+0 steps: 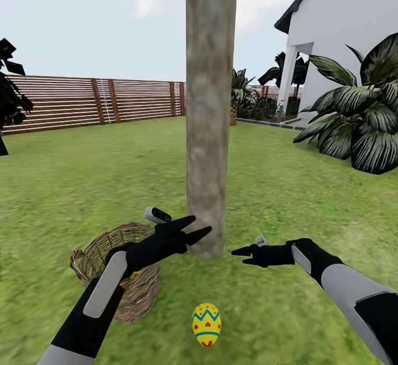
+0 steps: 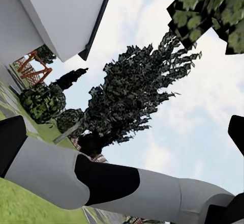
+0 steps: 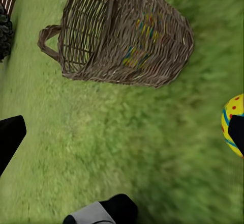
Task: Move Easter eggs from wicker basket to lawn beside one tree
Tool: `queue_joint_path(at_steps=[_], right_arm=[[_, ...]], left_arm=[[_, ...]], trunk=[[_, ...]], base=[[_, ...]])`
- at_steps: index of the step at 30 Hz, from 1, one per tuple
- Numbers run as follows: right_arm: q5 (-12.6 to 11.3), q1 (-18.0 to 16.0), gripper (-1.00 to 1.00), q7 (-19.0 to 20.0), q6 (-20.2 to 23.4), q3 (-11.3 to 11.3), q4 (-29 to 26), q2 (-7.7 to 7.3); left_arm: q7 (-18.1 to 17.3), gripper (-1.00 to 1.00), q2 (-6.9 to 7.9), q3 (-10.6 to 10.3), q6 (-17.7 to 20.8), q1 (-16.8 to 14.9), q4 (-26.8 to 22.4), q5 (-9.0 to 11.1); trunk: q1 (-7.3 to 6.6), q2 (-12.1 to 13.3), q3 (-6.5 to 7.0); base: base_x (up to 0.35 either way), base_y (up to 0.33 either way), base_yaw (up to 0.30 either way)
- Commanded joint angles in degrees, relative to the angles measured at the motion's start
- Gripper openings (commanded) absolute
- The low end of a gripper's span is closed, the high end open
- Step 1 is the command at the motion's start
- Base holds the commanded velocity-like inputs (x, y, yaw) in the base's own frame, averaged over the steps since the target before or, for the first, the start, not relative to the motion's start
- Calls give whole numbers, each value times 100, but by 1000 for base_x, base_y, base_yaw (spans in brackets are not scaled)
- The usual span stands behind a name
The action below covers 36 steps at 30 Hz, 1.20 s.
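- Tree (image 1: 209,110) stood dead centre on the lawn (image 1: 287,188), trunk base just beyond both grippers.
- Basket (image 1: 119,276) sat on the grass to the near left of the trunk, upright, close to it but not touching.
- One egg (image 1: 206,324) lay on the grass in the near foreground, right of the basket and in front of the trunk, clear of both.
- Right wrist view: coloured egg shapes (image 3: 136,43) showed through the basket (image 3: 127,35) weave, so at least one was inside; exact count couldn't be told. The loose egg (image 3: 233,124) sat at the frame edge.
- Left gripper (image 1: 194,231) hung right of the basket, in front of the trunk base, fingers apart, nothing between them.
- Right gripper (image 1: 241,254) hovered low, right of the trunk base, pointing left; fingers slightly apart, empty.
- Fence (image 1: 94,99) ran along the far left, house (image 1: 342,33) far right, with a striped plant (image 1: 359,116) in front of it.
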Motion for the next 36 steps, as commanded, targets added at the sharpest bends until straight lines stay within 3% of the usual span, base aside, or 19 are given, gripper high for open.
queue_joint_path(at_steps=[1,9,22,29,36], right_arm=[[-35,-4,100,7,33,31,5,-4],[-43,-4,100,15,33,24,8,-120],[-44,-4,100,10,33,23,5,-127],[-44,-4,100,9,33,23,5,-127],[-44,-4,100,8,33,23,5,-127]], left_arm=[[-20,100,-1,3,18,-3,11,-1],[-14,100,-4,5,16,-3,22,0],[-21,100,-6,2,16,-3,22,0],[-20,100,-6,-3,17,-3,14,0],[-30,100,-10,0,14,5,13,0]], trunk=[[-1,-2,-6],[-1,-2,-2],[-1,-2,21],[-1,-2,23],[-67,118,77]], base=[[0,240,-84],[0,294,-237],[0,315,-273],[-6,331,-48],[-6,57,-1]])
